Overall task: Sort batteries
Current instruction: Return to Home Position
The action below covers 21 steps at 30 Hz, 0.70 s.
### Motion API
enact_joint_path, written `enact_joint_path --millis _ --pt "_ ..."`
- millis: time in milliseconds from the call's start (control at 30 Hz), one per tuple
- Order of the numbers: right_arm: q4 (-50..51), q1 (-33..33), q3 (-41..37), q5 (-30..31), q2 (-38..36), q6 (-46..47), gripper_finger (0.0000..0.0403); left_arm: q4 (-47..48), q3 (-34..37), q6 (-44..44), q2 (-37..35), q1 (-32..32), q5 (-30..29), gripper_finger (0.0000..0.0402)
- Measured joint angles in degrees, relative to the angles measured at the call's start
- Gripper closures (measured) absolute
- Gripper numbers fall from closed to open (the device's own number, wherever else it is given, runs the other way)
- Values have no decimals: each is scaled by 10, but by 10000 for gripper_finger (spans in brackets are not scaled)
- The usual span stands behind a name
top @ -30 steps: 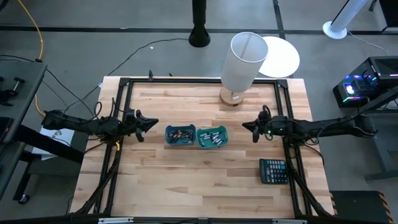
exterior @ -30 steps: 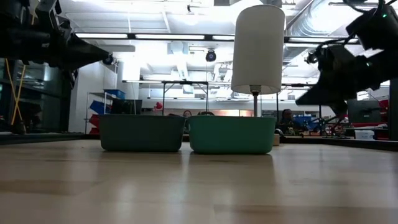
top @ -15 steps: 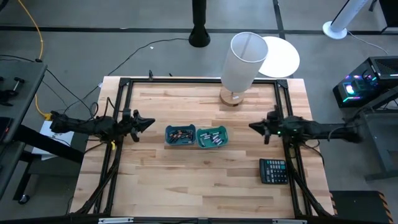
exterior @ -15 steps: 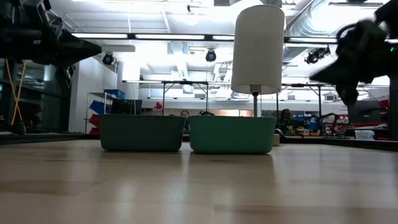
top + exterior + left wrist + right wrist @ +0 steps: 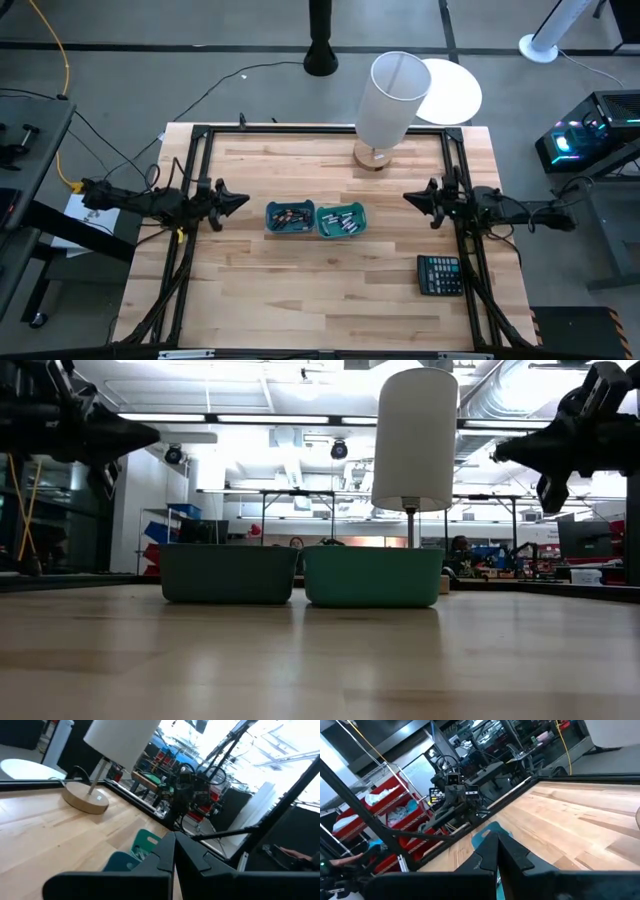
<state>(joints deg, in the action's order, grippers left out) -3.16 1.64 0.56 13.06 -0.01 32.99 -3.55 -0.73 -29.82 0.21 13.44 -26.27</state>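
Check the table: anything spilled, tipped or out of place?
Nothing stands out. Batteries lie inside the two side-by-side bins, the lamp stands upright, the calculator lies flat, and the left gripper and right gripper hang shut, clear of the bins.

Grey floor (image 5: 250, 95) surrounds the wooden worktop (image 5: 300, 280); beyond, ceiling strip lights (image 5: 270, 418), tables (image 5: 290, 493), and shelving (image 5: 395, 810) holding red bins.

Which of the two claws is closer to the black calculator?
The right gripper. It is over the right side of the table, close to the calculator; the left gripper is over the left side, far across.
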Motion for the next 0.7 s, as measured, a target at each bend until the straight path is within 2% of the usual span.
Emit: enact_joint_path --millis 233,700 --pt "3 -9 0 0 8 0 402 -1 0 0 1 21 1 402" --pt "1 -9 0 0 8 0 402 -1 0 0 3 20 1 402"
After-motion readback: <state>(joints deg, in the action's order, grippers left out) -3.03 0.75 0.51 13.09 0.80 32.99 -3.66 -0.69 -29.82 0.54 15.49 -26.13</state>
